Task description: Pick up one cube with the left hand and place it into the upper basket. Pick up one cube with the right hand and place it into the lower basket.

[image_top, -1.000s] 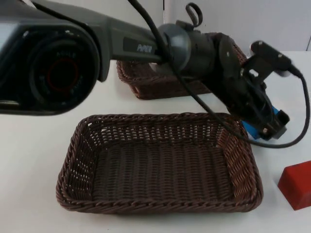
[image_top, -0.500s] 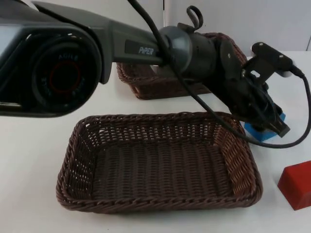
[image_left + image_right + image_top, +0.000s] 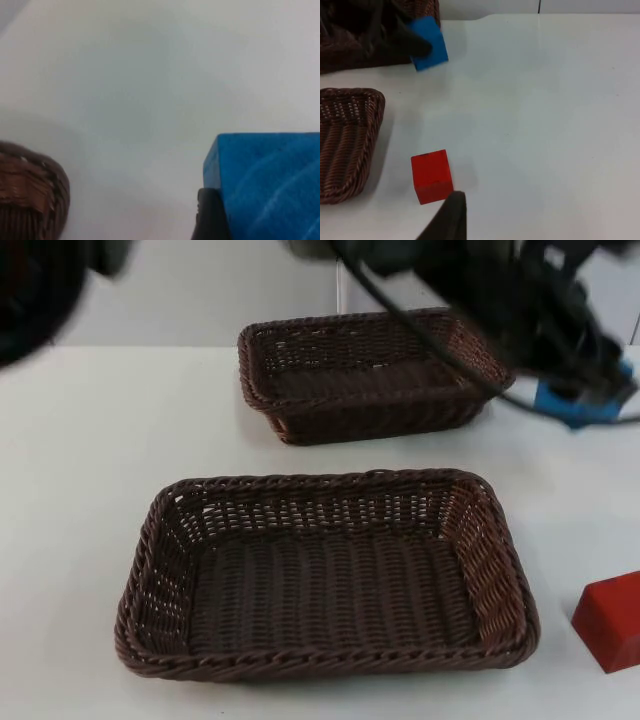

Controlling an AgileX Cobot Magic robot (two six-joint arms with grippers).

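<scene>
Blue cube (image 3: 582, 403) sits clamped between the fingers of the left gripper (image 3: 590, 380), lifted off the white table (image 3: 90, 470) and held in the air just to the right of the upper basket (image 3: 365, 370) in the top view. In the left wrist view the same blue cube (image 3: 265, 185) presses against a black fingertip (image 3: 212, 215), with bare table beneath it and a curve of brown wicker, the corner of one basket, off to one side; which basket that is I cannot tell. The right wrist view catches the cube (image 3: 427, 42) from the other side, gripped by dark, blurred fingers of the left gripper (image 3: 412, 42) beside the upper basket's (image 3: 350, 47) wall.

Out from there, the upper basket is a brown wicker rectangle near the grey partition wall (image 3: 200, 290), with nothing visible inside it. The lower basket (image 3: 325, 575), larger in the picture and of the same weave, lies nearer the camera and well apart from the upper one; its floor is bare too.

A red cube (image 3: 610, 620) rests on the table to the right of the lower basket, near but not touching it. The right wrist view shows this red cube (image 3: 431, 176) just beside the black fingertip of the right gripper (image 3: 447, 220), which hangs above the table close to it; whether its fingers are spread or closed cannot be told. The lower basket's corner (image 3: 347, 145) lies near the red cube there.
</scene>
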